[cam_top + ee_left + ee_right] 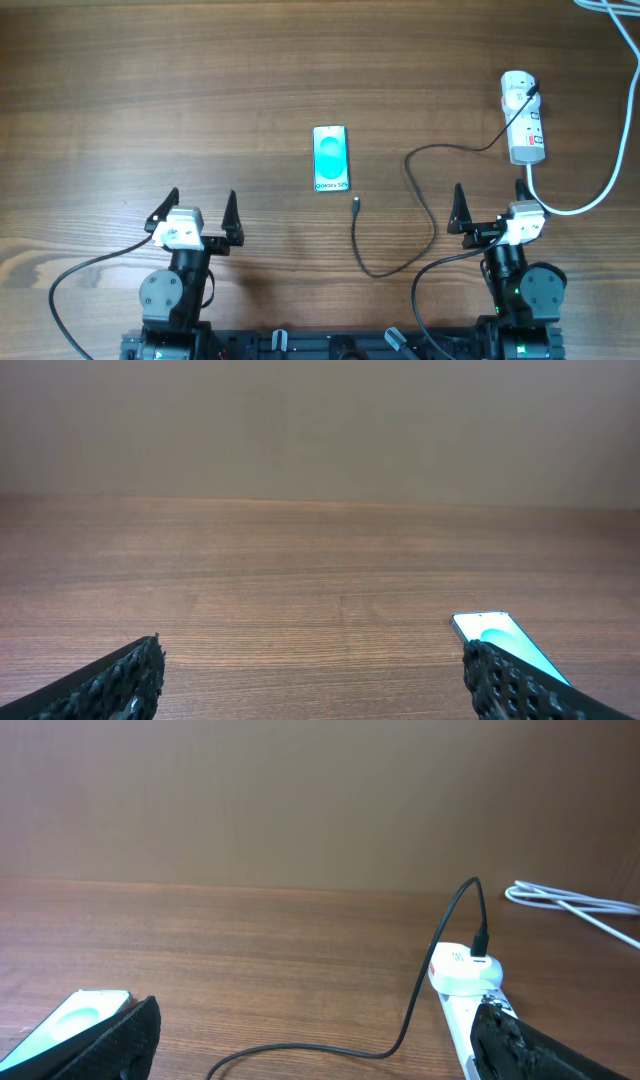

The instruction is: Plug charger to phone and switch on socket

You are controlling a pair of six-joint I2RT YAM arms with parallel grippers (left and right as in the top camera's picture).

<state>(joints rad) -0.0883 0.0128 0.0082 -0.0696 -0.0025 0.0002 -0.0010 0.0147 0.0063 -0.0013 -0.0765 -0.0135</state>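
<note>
The phone [331, 158] lies flat mid-table, cyan screen up; it also shows in the left wrist view [495, 633] and the right wrist view [75, 1016]. The charger cable [425, 210] loops from the socket's plug to its loose connector tip [357, 206] just right of and below the phone; it also shows in the right wrist view [420, 990]. The white socket [523, 118] lies at the right, also in the right wrist view [462, 975]. My left gripper [196, 214] is open and empty at the lower left. My right gripper [490, 212] is open and empty below the socket.
The socket's thick white cord [610, 180] curves down the right edge and off the top right corner; it also shows in the right wrist view [570, 902]. The robots' own black cables trail near both arm bases at the front edge.
</note>
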